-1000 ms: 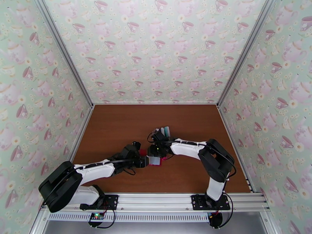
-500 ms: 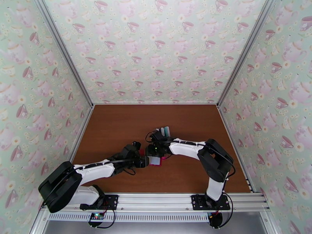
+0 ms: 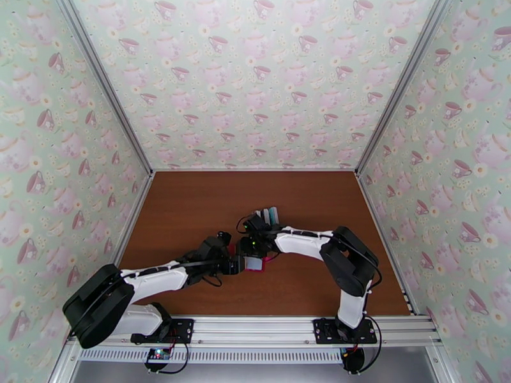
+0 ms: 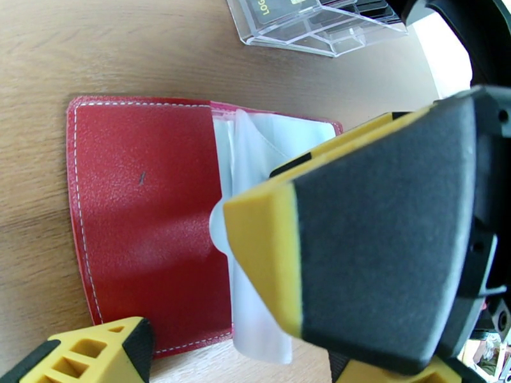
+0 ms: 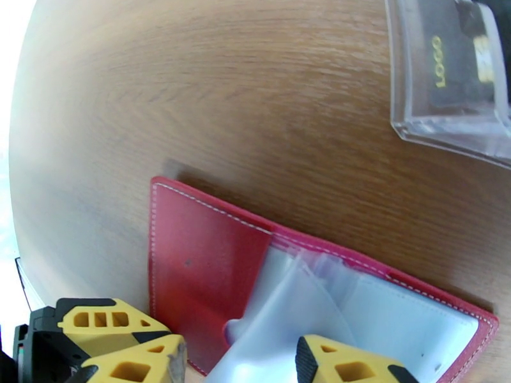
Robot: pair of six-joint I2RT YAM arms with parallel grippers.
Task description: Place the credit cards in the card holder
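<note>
The card holder lies open on the wooden table, a red flap on one side and clear inner sleeves on the other. My left gripper is open and low over it, with one wide finger of my right gripper across the sleeves. My right gripper is open over the wallet's near edge, with a raised clear sleeve between its fingers. From above, both grippers meet at the card holder. The credit cards stand in a clear slotted stand just beyond; a black one reads "LOGO".
Bare brown tabletop surrounds the wallet. Patterned walls enclose the table on three sides. The stand sits very close behind the wallet, near the right wrist.
My left gripper's jaws have spread a little wider. The right arm has shifted slightly left over the wallet. The wallet and the stand have stayed put.
</note>
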